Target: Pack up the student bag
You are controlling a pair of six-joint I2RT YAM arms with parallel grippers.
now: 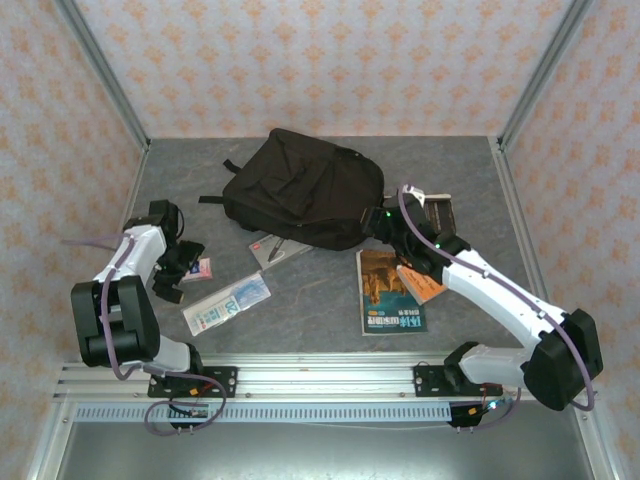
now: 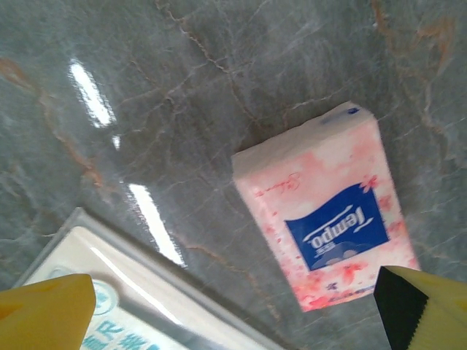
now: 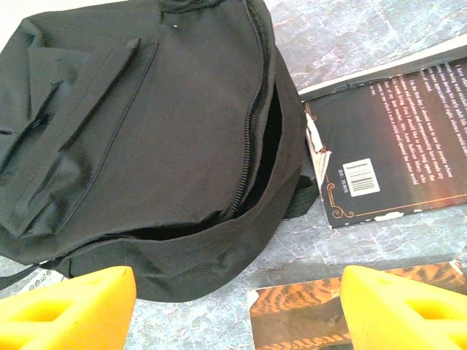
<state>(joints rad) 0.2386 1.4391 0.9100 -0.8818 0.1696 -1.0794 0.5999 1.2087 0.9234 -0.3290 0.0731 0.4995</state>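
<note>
Student bag [image 1: 305,190] lies at the far centre of the desk [image 1: 310,335], its main zipper open. Left claw [image 2: 233,306] is spread wide and empty over a tissue pack [image 2: 325,208]. Right claw [image 3: 237,299] is parted, holds nothing and faces the bag's opening.

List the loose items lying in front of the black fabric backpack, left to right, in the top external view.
Small pink tissue pack → flat white-and-blue plastic packet → flat grey item → orange-covered book.
</note>
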